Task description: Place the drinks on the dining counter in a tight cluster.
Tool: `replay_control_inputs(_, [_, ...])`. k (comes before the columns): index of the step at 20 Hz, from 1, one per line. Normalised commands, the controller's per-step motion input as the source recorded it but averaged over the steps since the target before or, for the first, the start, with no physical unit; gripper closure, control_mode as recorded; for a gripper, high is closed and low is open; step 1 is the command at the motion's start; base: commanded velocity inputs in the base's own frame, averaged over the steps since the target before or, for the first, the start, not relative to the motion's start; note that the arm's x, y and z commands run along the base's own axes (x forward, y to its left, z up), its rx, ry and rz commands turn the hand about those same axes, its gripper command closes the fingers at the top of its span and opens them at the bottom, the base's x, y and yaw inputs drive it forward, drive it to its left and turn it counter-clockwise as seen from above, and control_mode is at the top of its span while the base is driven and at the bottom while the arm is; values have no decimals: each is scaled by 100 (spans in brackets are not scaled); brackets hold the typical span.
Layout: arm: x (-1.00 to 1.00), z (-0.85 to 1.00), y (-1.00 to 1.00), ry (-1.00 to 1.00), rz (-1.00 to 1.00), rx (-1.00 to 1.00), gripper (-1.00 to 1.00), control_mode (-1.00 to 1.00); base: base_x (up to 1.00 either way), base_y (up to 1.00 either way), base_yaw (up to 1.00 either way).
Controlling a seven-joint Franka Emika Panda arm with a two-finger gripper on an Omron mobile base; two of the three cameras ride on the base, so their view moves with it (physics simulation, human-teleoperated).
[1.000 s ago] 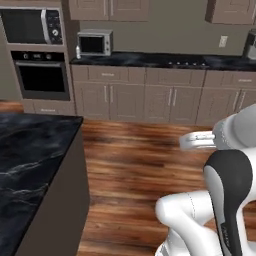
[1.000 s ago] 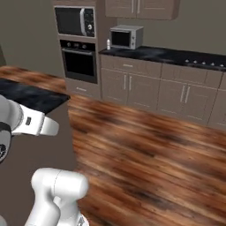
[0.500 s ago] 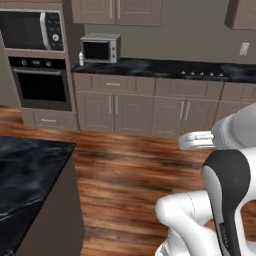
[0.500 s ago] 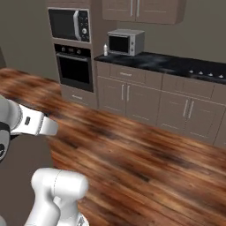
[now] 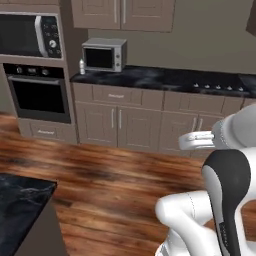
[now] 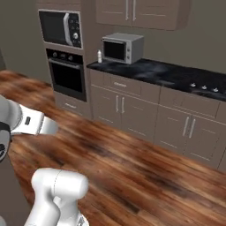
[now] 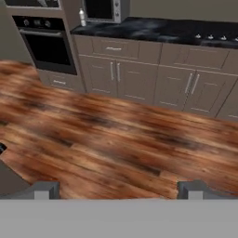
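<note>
A slim white bottle (image 5: 82, 66) stands on the far black counter, just left of the silver toaster oven (image 5: 104, 54). The same bottle (image 6: 99, 56) shows in the right base view, and all of it (image 7: 82, 18) sits near the top of the hand view. One corner of the dining counter (image 5: 20, 200), black marble with white veins, lies at the lower left of the left base view, with no drinks on the part that shows. My gripper (image 7: 118, 189) is open over bare wooden floor, far from the bottle, with nothing between its fingertips (image 7: 44, 189).
A narrow black counter (image 5: 165, 79) on brown cabinets (image 5: 120, 122) runs along the far wall, with a cooktop (image 5: 220, 86) at its right. A built-in microwave (image 5: 30, 35) and oven (image 5: 39, 94) stand at the left. Wooden floor (image 6: 145, 176) lies open between me and the cabinets.
The whole picture has shifted: the base has moved, so the far cabinets are nearer and the dining counter has slid toward the lower left corner. The gripper stays open.
</note>
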Motion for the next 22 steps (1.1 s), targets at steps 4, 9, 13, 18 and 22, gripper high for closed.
replay_control_inputs(4, [0, 0, 0, 0, 0, 0, -100, 100, 100, 4, -3])
replay_control_inputs(9, [0, 0, 0, 0, 0, 0, -100, 100, 100, 45, -13])
replay_control_inputs(13, [0, 0, 0, 0, 0, 0, -100, 100, 100, 45, -17])
replay_control_inputs(18, [0, 0, 0, 0, 0, 0, -100, 100, 100, 54, -15])
replay_control_inputs(22, [0, 0, 0, 0, 0, 0, -100, 100, 100, 73, -13])
